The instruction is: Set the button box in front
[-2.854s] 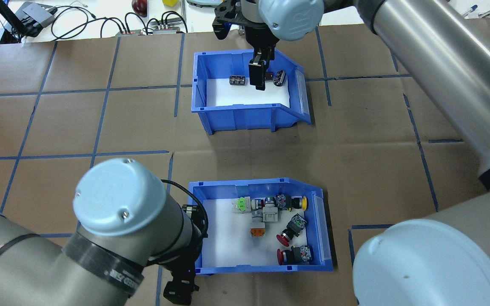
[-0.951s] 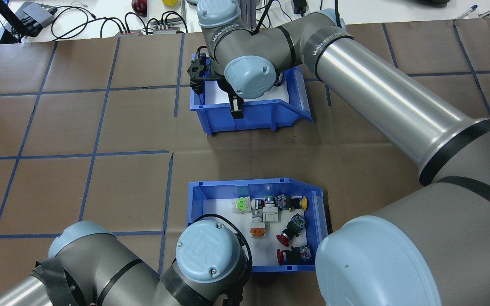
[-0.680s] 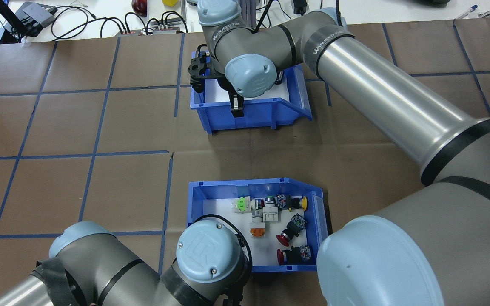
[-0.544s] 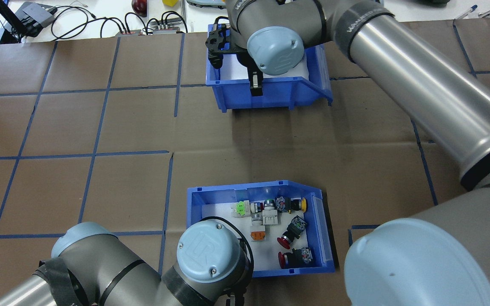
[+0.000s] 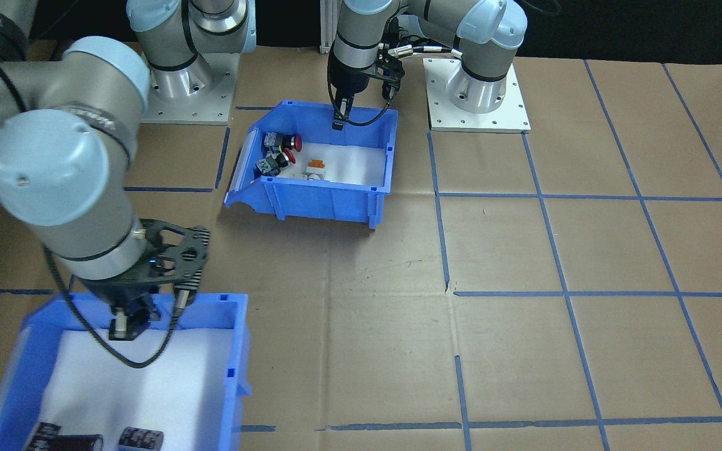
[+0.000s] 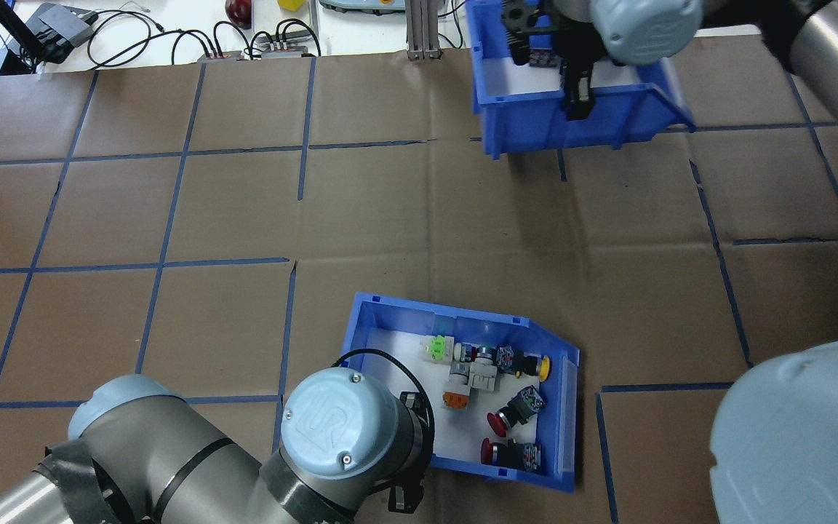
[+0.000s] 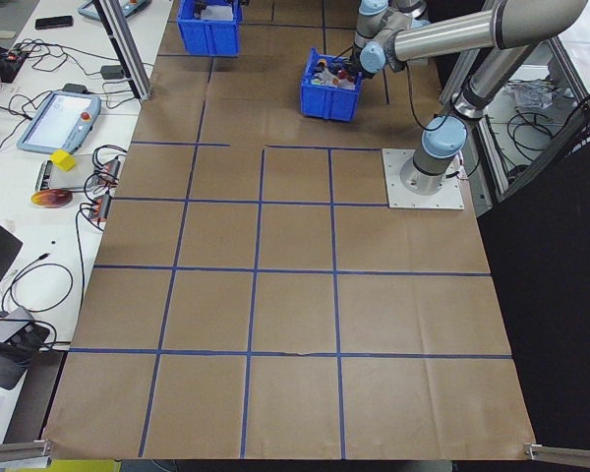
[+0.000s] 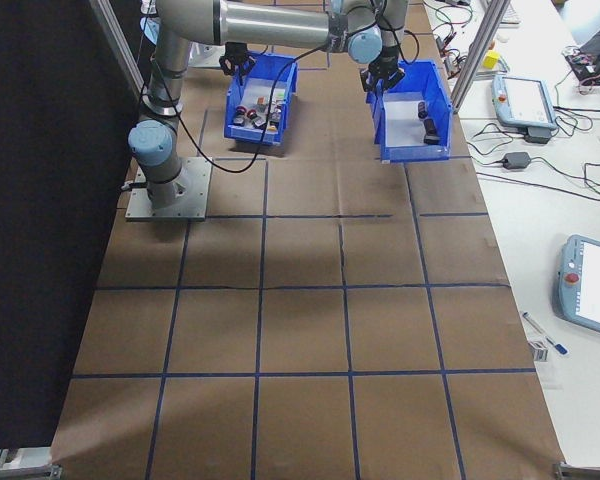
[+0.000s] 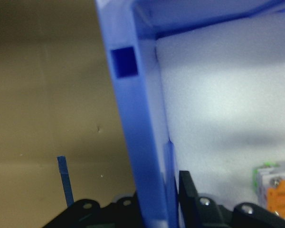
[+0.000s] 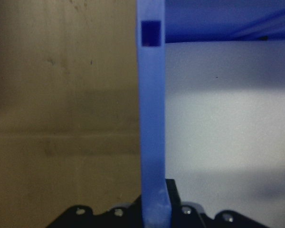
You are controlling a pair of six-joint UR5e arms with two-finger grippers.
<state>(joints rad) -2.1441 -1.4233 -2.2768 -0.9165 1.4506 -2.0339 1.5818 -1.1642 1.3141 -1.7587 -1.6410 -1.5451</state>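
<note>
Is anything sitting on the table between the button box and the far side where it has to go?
Nothing visible does. The button box sits near the robot with the left tool clamped on its wall. The other blue bin is held off toward the far right by the right tool, leaving bare brown paper ahead.

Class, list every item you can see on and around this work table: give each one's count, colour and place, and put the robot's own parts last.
button box: one, blue, near the robot, tilted.
push buttons: several, red, orange, green, yellow caps, inside it.
second bin: one, blue, far side, toward the robot's right.
black parts: three, in second bin.
table: brown, blue tape grid.
left gripper: clamps button box wall.
right gripper: clamps second bin wall.
</note>
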